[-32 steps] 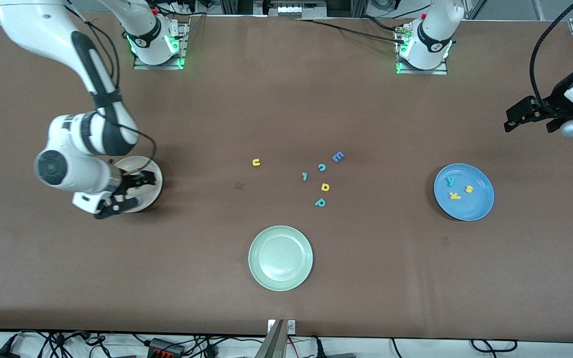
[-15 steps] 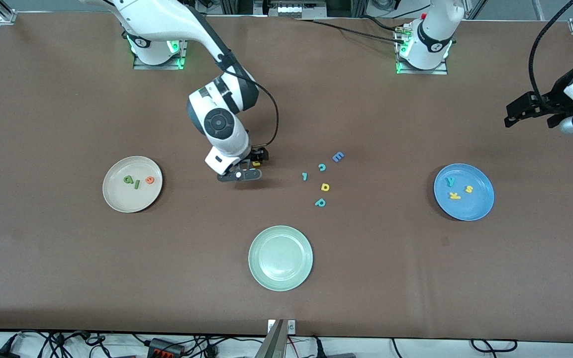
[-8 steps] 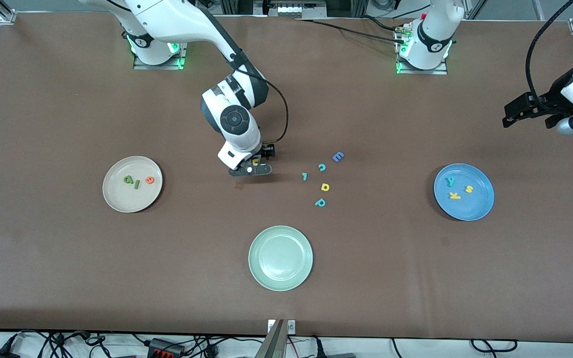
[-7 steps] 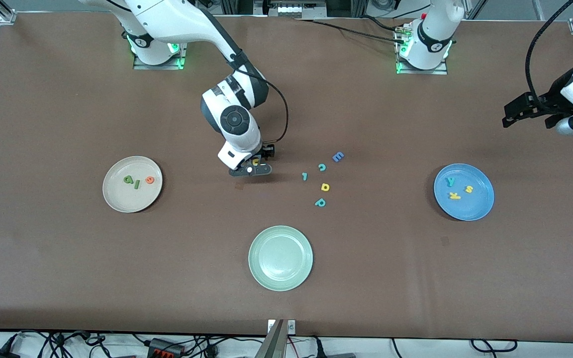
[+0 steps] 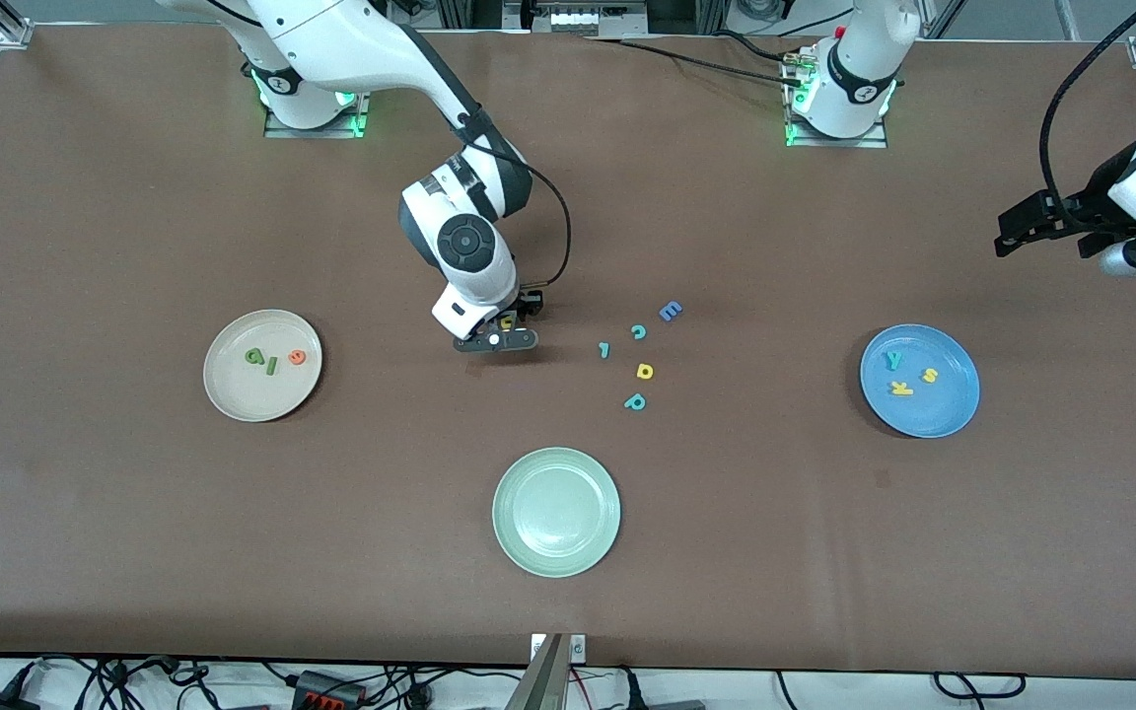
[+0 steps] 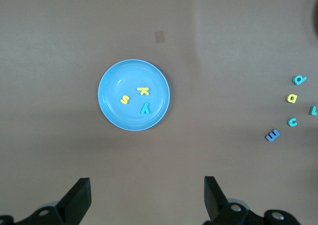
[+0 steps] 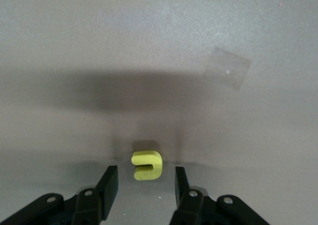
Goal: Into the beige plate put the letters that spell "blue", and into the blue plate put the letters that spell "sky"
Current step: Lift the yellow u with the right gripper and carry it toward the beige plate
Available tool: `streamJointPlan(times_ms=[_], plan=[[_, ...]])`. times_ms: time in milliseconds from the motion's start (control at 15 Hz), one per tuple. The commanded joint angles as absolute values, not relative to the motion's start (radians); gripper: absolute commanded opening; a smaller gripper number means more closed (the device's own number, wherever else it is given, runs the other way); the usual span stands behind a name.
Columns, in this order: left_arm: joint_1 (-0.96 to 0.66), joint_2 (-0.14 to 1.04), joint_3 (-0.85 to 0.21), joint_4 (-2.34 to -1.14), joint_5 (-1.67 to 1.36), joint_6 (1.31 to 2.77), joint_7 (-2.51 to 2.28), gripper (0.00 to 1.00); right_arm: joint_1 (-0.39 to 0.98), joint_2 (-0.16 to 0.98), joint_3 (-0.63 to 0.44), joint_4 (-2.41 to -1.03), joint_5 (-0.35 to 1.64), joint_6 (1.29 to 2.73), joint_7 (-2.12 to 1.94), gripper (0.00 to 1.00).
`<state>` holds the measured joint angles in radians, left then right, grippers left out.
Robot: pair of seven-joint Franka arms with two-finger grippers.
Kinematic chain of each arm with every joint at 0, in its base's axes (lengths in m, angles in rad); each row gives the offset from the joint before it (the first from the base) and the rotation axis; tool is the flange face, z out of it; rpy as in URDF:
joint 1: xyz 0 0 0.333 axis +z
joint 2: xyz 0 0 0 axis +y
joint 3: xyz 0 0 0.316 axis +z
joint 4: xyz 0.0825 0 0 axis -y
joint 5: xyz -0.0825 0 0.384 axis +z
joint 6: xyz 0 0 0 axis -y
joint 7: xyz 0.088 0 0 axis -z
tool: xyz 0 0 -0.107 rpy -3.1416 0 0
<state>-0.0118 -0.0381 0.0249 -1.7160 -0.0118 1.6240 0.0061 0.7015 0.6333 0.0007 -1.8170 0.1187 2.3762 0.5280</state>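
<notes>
The blue plate (image 5: 920,381) lies toward the left arm's end of the tabletop (image 5: 134,552) and holds the yellow "s" (image 5: 931,375), the yellow "k" (image 5: 901,388) and the teal "y" (image 5: 891,360), so the "sky" part looks finished. The beige plate (image 5: 262,365) lies toward the right arm's end and holds the green "b" (image 5: 254,356), the dark green "l" (image 5: 272,366) and the orange "e" (image 5: 297,357). Only the yellow "u" (image 7: 147,165) is left for "blue". It lies flat on the tabletop near the middle, and the right hand (image 7: 145,185) is low over it, one finger on each side. The fingers are half closed with a small gap to the foam in the right wrist view, so I judge the grasp is not complete. The left hand (image 6: 146,200) waits high, with its fingers wide and nothing between them. The other letters and the pale green plate (image 5: 556,512) are not needed.
</notes>
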Motion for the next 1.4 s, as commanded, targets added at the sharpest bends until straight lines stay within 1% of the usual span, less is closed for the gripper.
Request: streamJointPlan(times_ms=[0, 134, 200, 334, 535, 601, 869, 1002, 1136, 1270, 1337], plan=[[-0.006, -0.031, 0.017, -1.700, -0.006, 1.608, 0.000, 1.00, 0.713, 0.663, -0.008, -1.773, 0.109, 2.376, 0.538, 0.54], [-0.011, -0.028, 0.017, -1.698, -0.006, 1.608, -0.005, 1.00, 0.713, 0.663, -0.008, -1.773, 0.107, 2.376, 0.538, 0.54], [-0.011, -0.028, 0.017, -1.698, -0.006, 1.608, -0.005, 1.00, 0.713, 0.663, -0.008, -1.773, 0.107, 2.376, 0.538, 0.51], [-0.011, -0.028, 0.017, -1.697, -0.006, 1.608, -0.005, 1.00, 0.713, 0.666, -0.008, -1.773, 0.106, 2.373, 0.535, 0.49], [-0.006, -0.028, 0.017, -1.697, -0.006, 1.608, -0.003, 1.00, 0.713, 0.666, -0.011, -1.775, 0.098, 2.373, 0.534, 0.41], [-0.005, -0.028, 0.017, -1.698, -0.006, 1.608, -0.003, 1.00, 0.713, 0.666, -0.012, -1.775, 0.098, 2.373, 0.532, 0.41], [-0.008, -0.028, 0.017, -1.698, -0.006, 1.606, -0.003, 1.00, 0.712, 0.666, -0.012, -1.773, 0.098, 2.373, 0.528, 0.34], [-0.012, -0.028, 0.017, -1.697, -0.006, 1.601, -0.005, 1.00, 0.712, 0.666, -0.012, -1.775, 0.098, 2.373, 0.525, 0.28], [-0.014, -0.028, 0.017, -1.695, -0.006, 1.601, -0.005, 1.00, 0.710, 0.666, -0.014, -1.773, 0.098, 2.373, 0.523, 0.19], [-0.014, -0.026, 0.017, -1.695, -0.006, 1.603, -0.006, 1.00, 0.707, 0.661, -0.014, -1.773, 0.100, 2.372, 0.528, 0.15], [-0.012, -0.020, 0.017, -1.695, -0.006, 1.605, -0.005, 1.00, 0.700, 0.658, -0.014, -1.773, 0.100, 2.372, 0.528, 0.14]])
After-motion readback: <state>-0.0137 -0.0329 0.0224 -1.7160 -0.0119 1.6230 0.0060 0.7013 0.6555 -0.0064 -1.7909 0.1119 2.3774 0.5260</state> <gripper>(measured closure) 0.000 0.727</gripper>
